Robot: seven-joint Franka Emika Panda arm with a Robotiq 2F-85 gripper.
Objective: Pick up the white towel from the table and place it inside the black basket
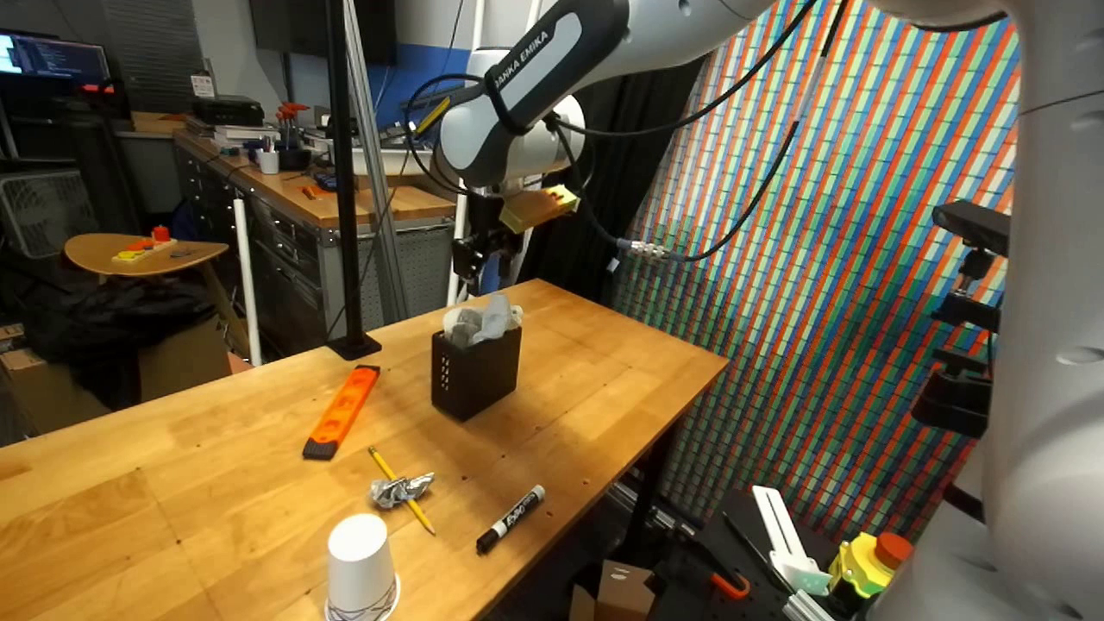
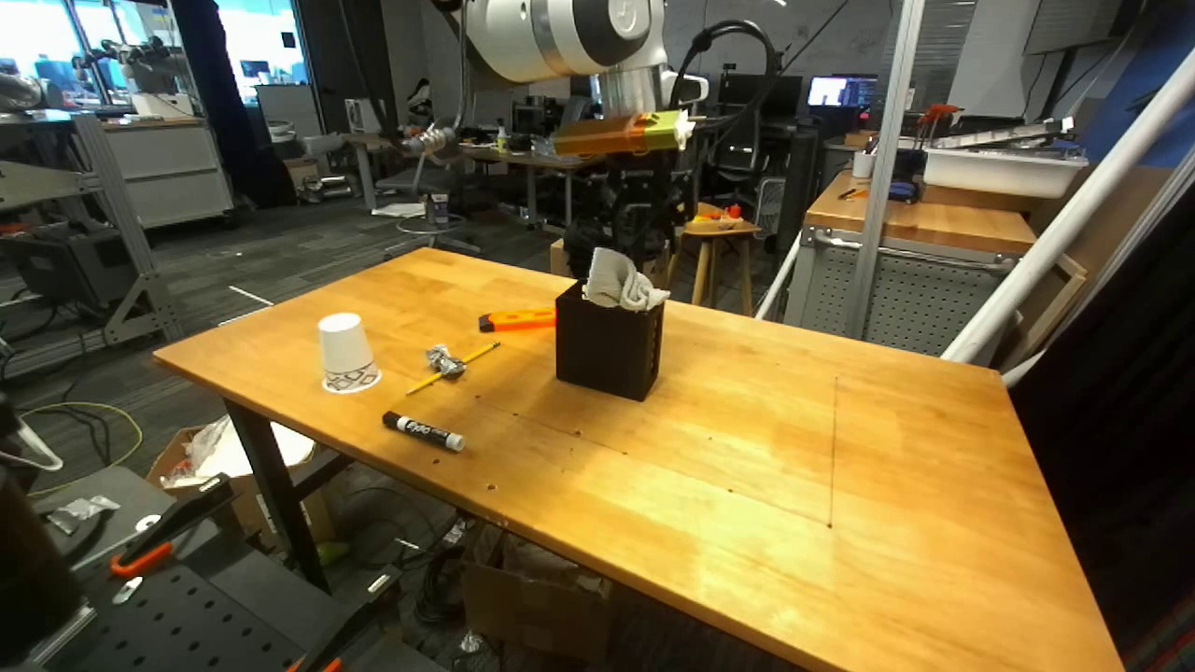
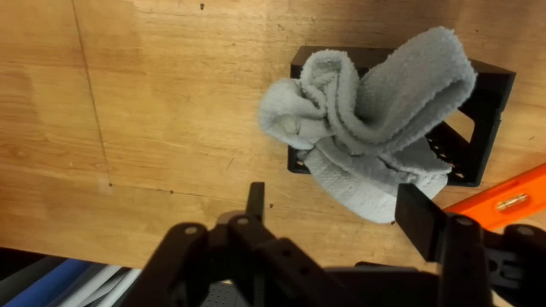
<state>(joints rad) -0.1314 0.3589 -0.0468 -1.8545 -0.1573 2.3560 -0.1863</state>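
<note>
White and rumpled, the towel sits in the basket, its folds bulging above the rim. Roughly above the basket hangs the gripper, fingers spread, nothing between them. Placing looks done; best to lift straight up, clear of those loose folds, since a fingertip could snag one and drag it out.

In both exterior views, white letters on the slim black-and-white cylindrical marker read "EXPO". In an exterior view, "ANKA EMIKA" stands in capitals on the white-and-black jointed robot arm, the opening letters hidden.
</note>
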